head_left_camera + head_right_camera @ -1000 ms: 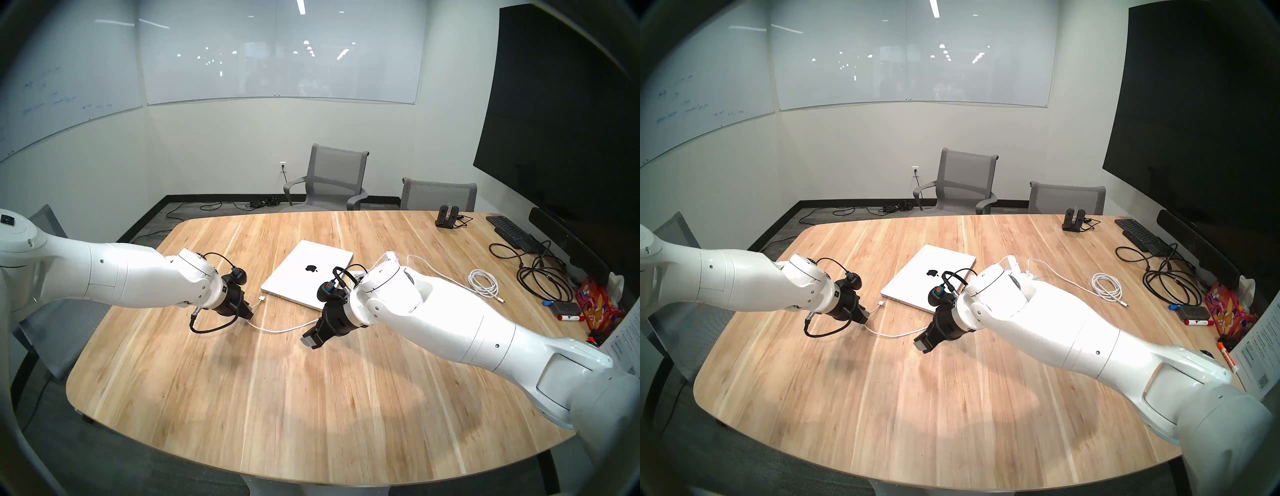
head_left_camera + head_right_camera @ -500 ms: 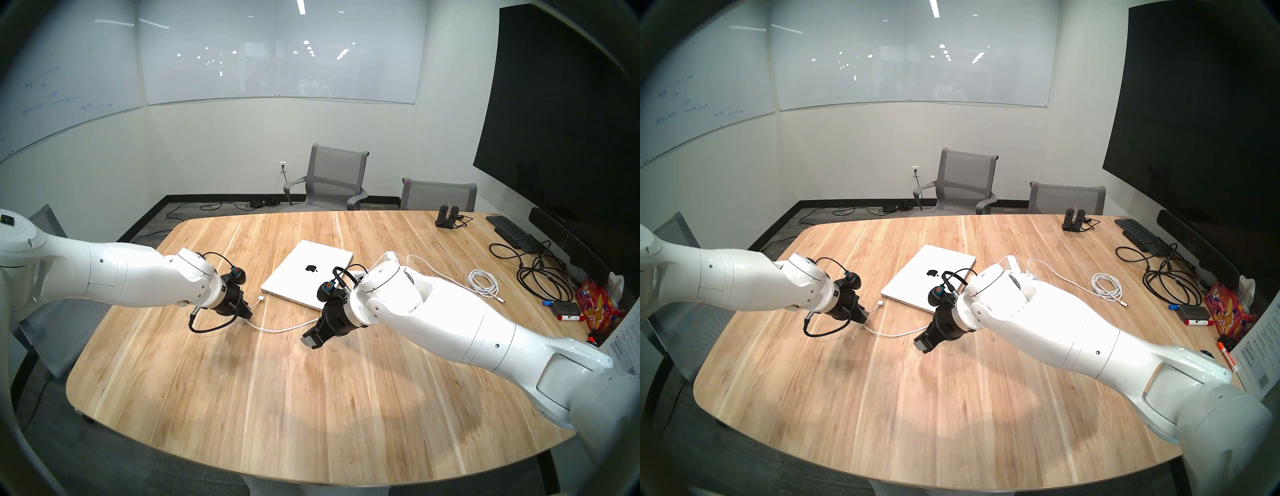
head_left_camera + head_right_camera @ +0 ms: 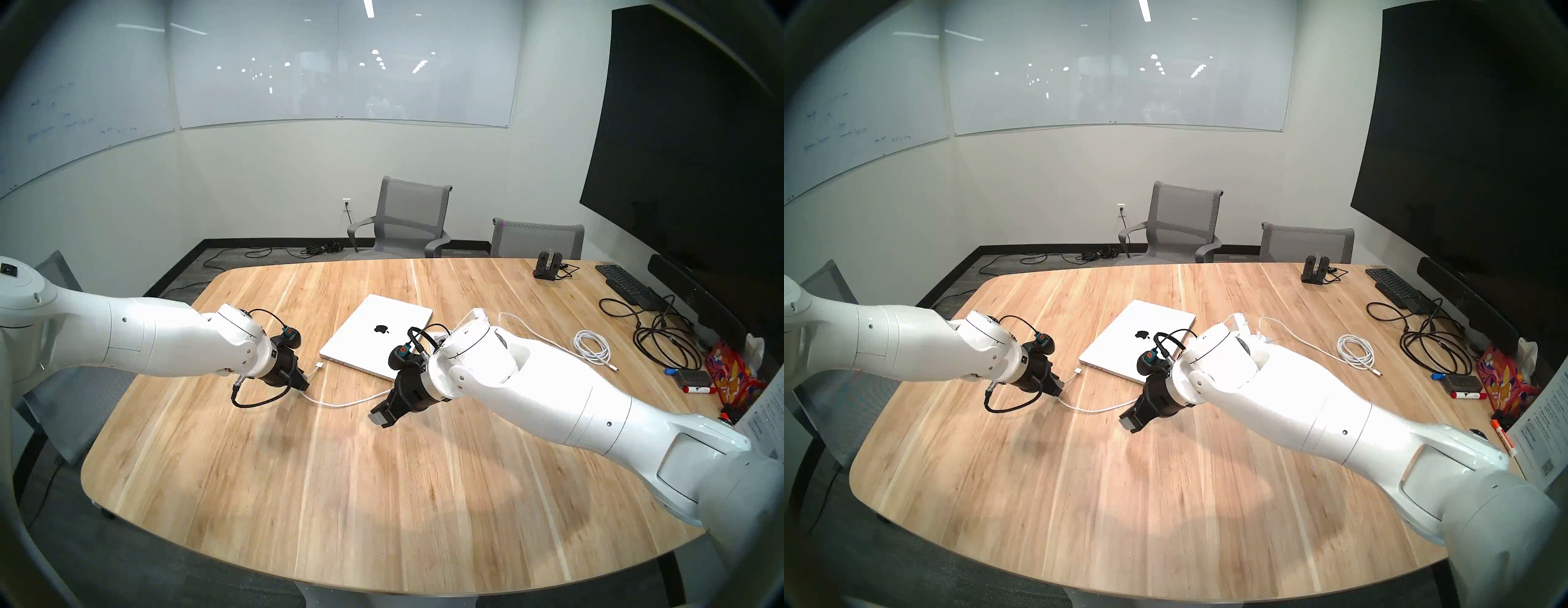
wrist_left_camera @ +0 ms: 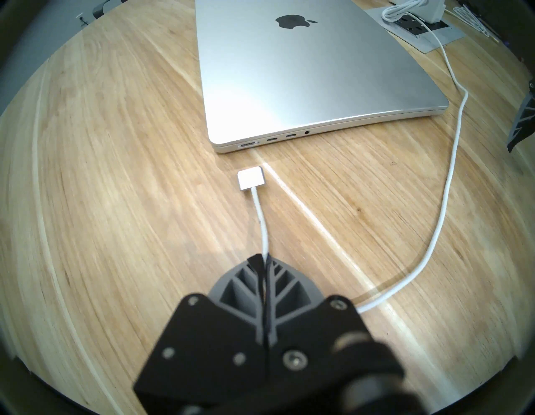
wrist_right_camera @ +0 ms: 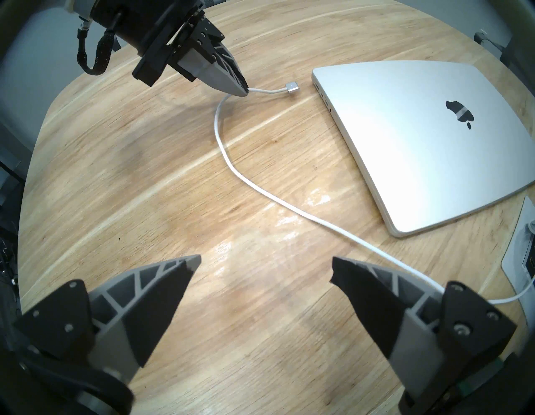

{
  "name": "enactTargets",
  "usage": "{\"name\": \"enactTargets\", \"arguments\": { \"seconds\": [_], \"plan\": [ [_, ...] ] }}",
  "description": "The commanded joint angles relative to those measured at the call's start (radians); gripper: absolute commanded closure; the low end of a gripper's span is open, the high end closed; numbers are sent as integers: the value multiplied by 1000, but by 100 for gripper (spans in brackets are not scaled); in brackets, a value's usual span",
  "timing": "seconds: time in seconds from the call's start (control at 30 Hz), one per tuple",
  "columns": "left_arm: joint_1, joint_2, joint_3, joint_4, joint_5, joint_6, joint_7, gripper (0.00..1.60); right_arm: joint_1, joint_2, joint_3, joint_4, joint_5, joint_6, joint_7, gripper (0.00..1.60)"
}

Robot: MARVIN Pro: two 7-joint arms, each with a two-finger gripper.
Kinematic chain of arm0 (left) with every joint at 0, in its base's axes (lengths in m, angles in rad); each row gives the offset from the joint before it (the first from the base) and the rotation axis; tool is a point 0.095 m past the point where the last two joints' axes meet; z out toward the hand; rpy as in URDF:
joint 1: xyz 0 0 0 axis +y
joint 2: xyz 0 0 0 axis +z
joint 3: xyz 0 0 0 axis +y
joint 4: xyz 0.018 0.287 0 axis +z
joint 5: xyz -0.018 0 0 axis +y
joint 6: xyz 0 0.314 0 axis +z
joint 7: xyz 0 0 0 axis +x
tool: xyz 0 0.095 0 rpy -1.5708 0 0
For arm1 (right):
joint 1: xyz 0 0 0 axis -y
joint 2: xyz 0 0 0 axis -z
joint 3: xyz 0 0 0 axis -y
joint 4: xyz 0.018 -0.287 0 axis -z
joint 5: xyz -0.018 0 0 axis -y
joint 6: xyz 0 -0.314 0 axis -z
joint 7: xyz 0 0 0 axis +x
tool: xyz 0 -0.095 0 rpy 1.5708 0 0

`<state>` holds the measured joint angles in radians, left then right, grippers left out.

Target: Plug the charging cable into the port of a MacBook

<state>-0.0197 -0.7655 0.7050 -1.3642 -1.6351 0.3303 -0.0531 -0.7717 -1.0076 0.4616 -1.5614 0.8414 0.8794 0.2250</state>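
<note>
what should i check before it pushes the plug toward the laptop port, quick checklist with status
1. Left gripper shut on the charging cable, behind the plug: ok.
2. Plug pointing toward the MacBook port edge: ok, roughly; it sits short of it and slightly to the right of the wide end port.
3. Plug already seated: not ok, a gap remains.
4. Plug lifted off the table: cannot tell.
5. Cable slack: ok, a loose curve lies on the table.
6. Right gripper clear: ok, jaws open, empty, cable running past one finger.
</note>
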Motion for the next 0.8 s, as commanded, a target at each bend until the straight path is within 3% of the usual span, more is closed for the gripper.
{"name": "enactTargets", "arguments": {
  "seconds": [0.0, 0.77],
  "plan": [
    [-19, -1, -12, -3, 1, -2, 0, 160, 13, 0, 7, -14, -3, -3, 1, 0],
    [-19, -1, -11, -3, 1, -2, 0, 160, 13, 0, 7, -14, -3, -3, 1, 0]
  ]
}}
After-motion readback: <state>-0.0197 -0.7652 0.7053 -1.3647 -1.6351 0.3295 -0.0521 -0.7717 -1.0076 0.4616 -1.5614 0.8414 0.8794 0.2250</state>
